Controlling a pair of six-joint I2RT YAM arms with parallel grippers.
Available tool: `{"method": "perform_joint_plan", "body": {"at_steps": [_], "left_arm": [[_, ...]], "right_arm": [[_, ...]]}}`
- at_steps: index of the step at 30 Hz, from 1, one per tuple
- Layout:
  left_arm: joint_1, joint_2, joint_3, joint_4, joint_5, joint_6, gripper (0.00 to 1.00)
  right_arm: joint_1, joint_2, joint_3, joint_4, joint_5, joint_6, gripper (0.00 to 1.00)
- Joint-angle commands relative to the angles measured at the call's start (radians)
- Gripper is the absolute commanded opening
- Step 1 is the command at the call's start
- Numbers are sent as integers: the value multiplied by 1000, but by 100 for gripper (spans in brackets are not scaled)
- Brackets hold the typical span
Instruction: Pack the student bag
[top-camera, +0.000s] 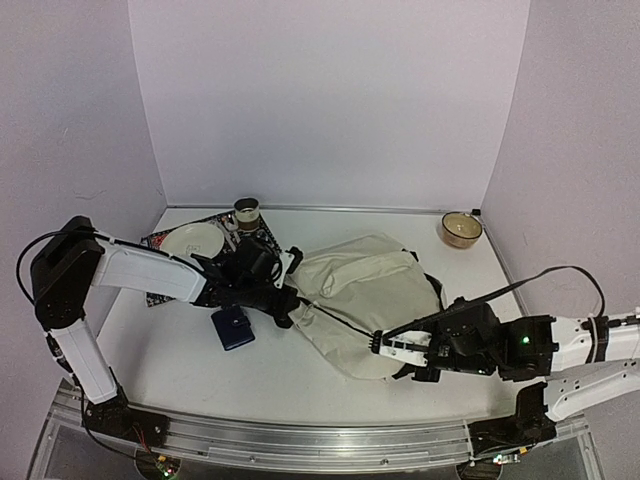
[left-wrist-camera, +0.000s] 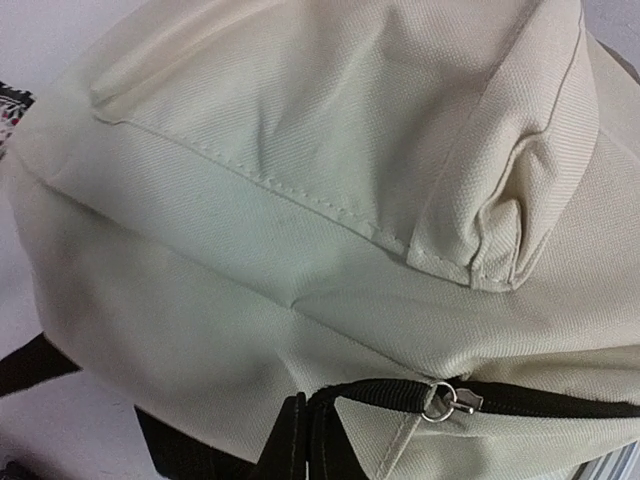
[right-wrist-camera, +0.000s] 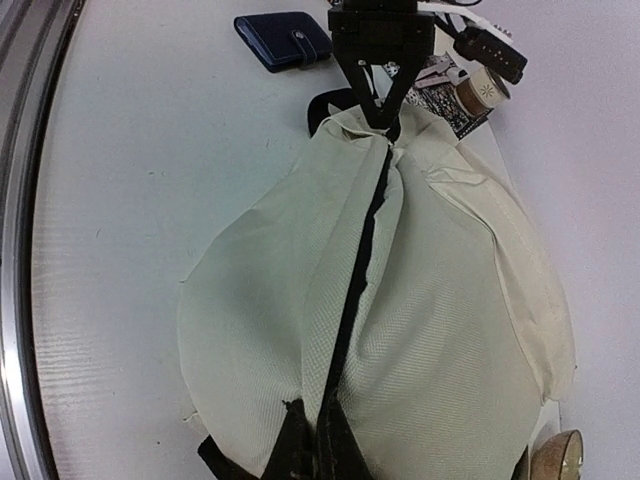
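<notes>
Top external view has the student bag (top-camera: 365, 285) lying flat in the middle of the worktop (top-camera: 170, 350), between the two end effectors. The left end effector (right-wrist-camera: 381, 112) is at the left end of the bag. In the right wrist view its two fingers come together to a point and pinch the cream cloth just where the black zipper (right-wrist-camera: 355, 290) ends. The right end effector (top-camera: 380, 343) is closed too, with its tip at the black zipper of the bag. Whether it pinches anything there, I cannot tell. The left arm reaches low from the left side, just beyond a dark blue wallet (top-camera: 233, 327). The right arm lies low from the right side, with its forearm pointing left.
</notes>
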Motion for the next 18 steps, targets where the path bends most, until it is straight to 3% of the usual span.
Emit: {"method": "perform_joint_plan", "body": {"at_steps": [1,5,8,11,15,18], "left_arm": [[42,-106,-30,19,-183,15,3],[42,-114,-22,18,-194,12,6],[42,-119,-28,11,-236,7,22],[43,-160,-49,-4,-268,-19,39],[43,-246,-108,-9,-306,-115,63],[49,-269,-137,-5,-295,-203,74]], "right_arm": [[6,101,120,6,47,89,0],[4,186,182,4,189,105,0],[3,201,210,-3,178,124,0],[2,210,215,-5,176,136,8],[2,230,248,-40,177,187,33],[2,265,312,-90,175,268,52]]}}
